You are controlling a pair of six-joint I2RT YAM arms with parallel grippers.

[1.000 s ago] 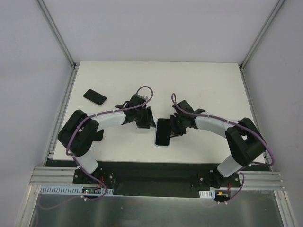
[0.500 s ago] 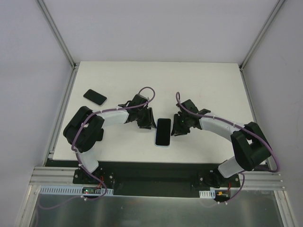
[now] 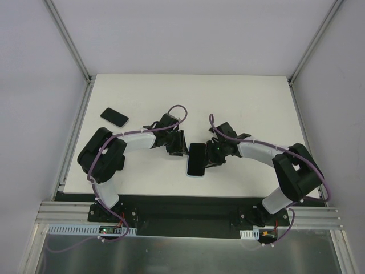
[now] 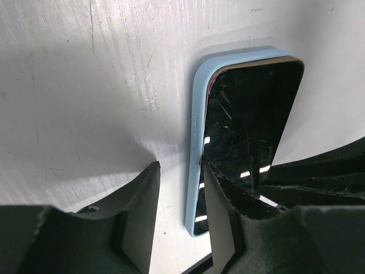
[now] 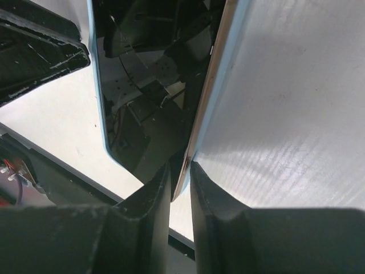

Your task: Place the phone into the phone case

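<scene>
Now right hand (image 5: 179, 167) slightly open at smooth pale-blue phone case (image 4: 197, 114) rim, left hand (image 4: 181, 167) apart.

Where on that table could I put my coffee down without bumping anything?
The far strip of the table is bare, right of the black slab. The middle is crowded: the left gripper and right gripper flank the phone.
</scene>
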